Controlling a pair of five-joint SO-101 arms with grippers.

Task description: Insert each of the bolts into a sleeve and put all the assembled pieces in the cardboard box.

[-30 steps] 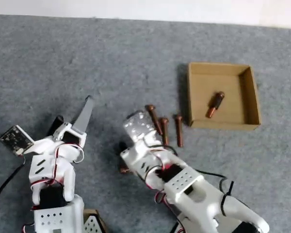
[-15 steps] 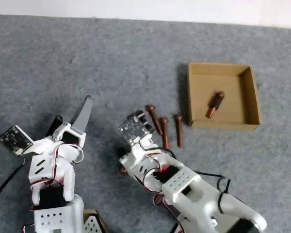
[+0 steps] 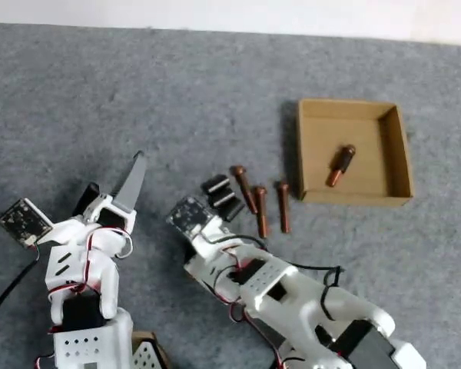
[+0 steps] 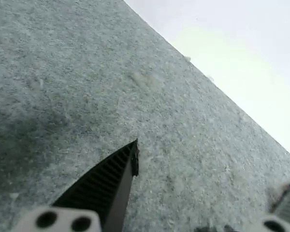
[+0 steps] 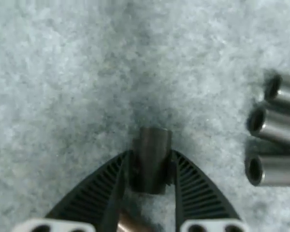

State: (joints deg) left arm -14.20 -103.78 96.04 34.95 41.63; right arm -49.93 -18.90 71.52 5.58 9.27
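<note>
My right gripper is shut on a dark sleeve just above the grey mat, and a copper bolt end shows behind it between the fingers. Three more loose sleeves lie side by side close by, seen from above as sleeves. Three copper bolts lie beside them. The cardboard box holds one assembled piece. My left gripper hangs open over bare mat, seen from above as the left gripper.
The right arm stretches across the near middle of the table, and its wrist board hides its gripper from above. A pale strip borders the far edge of the mat.
The right arm has drawn back to the left and towards the near edge, uncovering the three loose sleeves. The left arm has not moved.
</note>
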